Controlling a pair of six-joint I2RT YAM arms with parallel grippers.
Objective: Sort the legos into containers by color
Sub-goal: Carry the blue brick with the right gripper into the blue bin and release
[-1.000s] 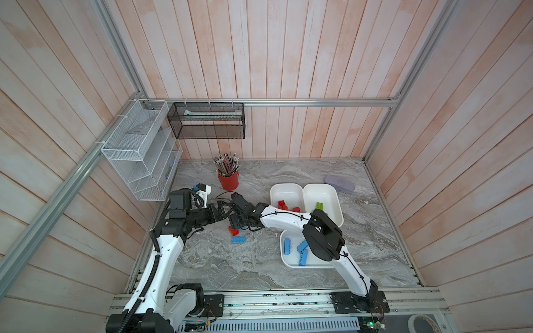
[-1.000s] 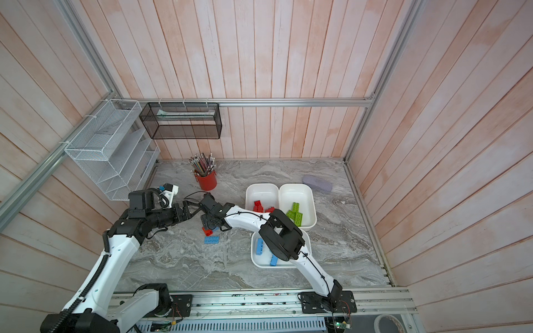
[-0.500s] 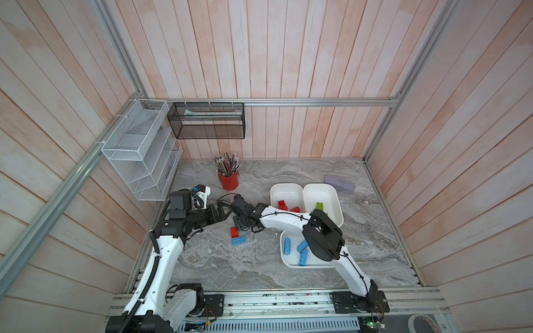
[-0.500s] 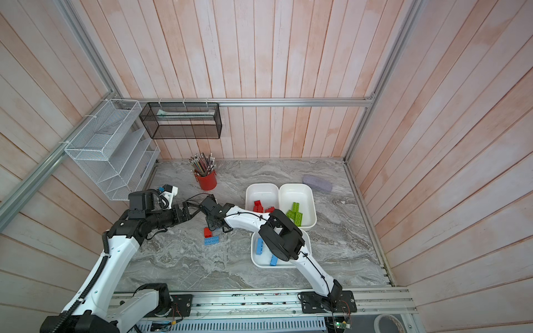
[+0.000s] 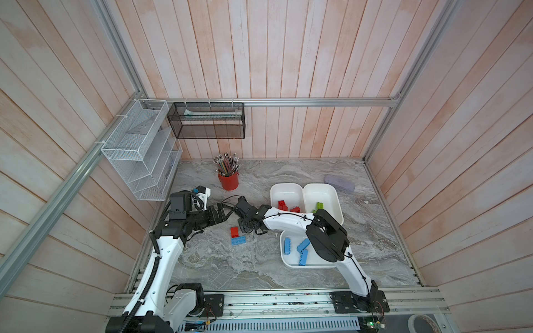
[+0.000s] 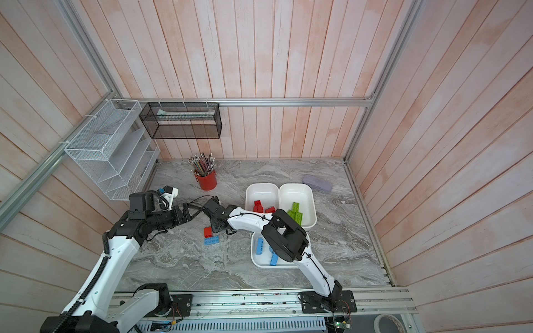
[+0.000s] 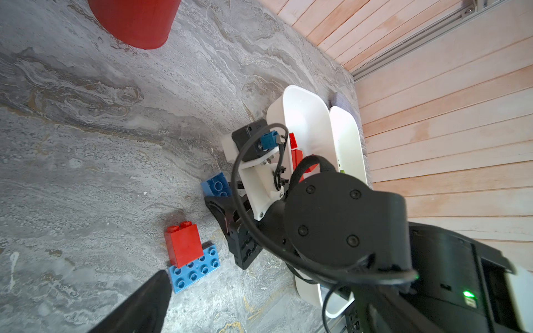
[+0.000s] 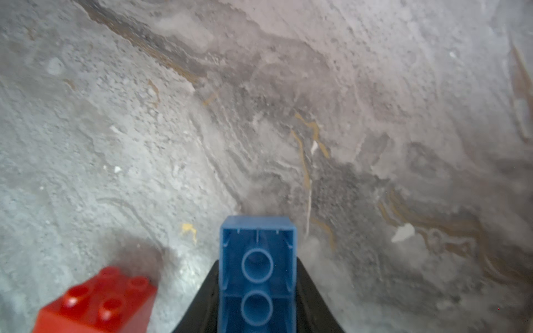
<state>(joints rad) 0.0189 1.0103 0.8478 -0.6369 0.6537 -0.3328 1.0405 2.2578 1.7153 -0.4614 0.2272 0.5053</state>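
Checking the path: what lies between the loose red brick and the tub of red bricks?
The right gripper, shut on a blue brick, stands between them in both top views.

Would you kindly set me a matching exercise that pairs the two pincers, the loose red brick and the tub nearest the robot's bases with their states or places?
Column one:
1. right pincer
2. left pincer
3. loose red brick
4. nearest tub

Column two:
A. open, holding nothing
B. contains several blue bricks
C. shut on a blue brick
D. on the table, touching a flat blue brick

Pairs: 1-C, 2-A, 3-D, 4-B.
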